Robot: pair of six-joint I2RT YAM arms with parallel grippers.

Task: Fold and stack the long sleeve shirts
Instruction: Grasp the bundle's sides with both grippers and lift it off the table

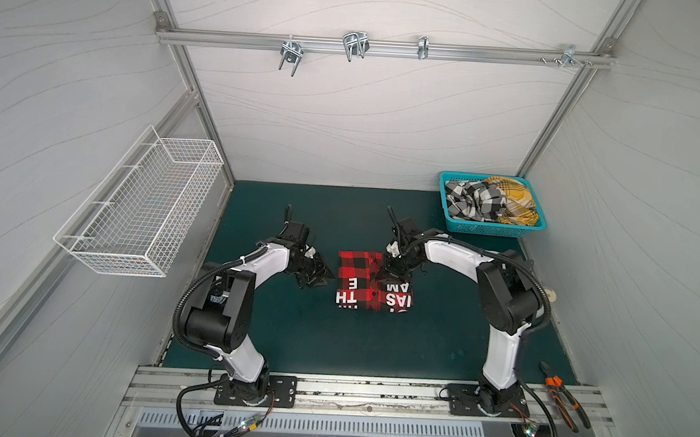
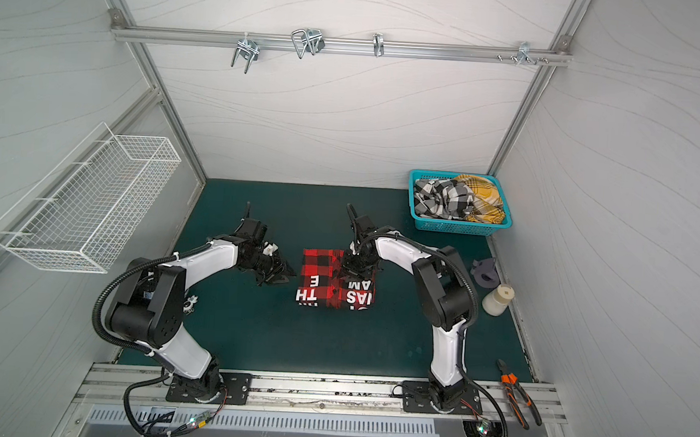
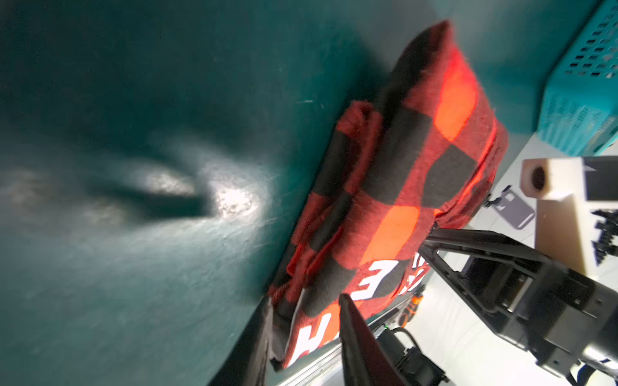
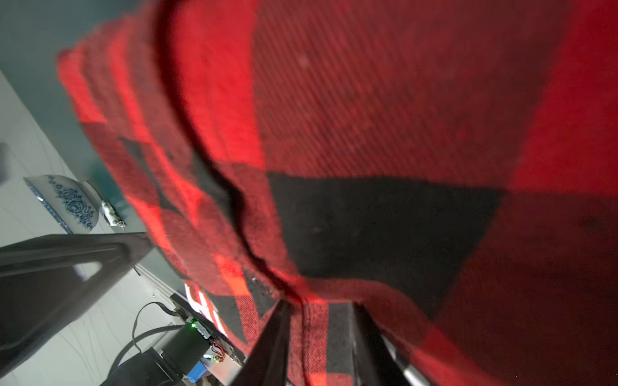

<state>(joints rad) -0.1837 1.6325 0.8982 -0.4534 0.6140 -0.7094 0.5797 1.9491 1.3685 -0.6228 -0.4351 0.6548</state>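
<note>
Orange-handled pliers (image 1: 562,397) are seen on the front rail, at the near right. Further in, a red shirt (image 1: 357,278), in red-and-black check with white letters, is laid folded into a thick rectangle in the middle of the green mat (image 1: 332,343). The left gripper (image 1: 327,278) is held low at the shirt's left edge. In the left wrist view its fingers (image 3: 354,334) are parted, and the shirt's corner is seen between them, unpinched. The right gripper (image 1: 390,268) is set down on the far right part of the shirt. Its jaws are parted too, with cloth showing in the gap. In the far right corner, a teal basket (image 1: 485,228) is filled with a checked shirt (image 1: 472,202) and a yellow shirt (image 1: 512,196), both crumpled. A wire rack (image 1: 141,206) is mounted on the left wall.
</note>
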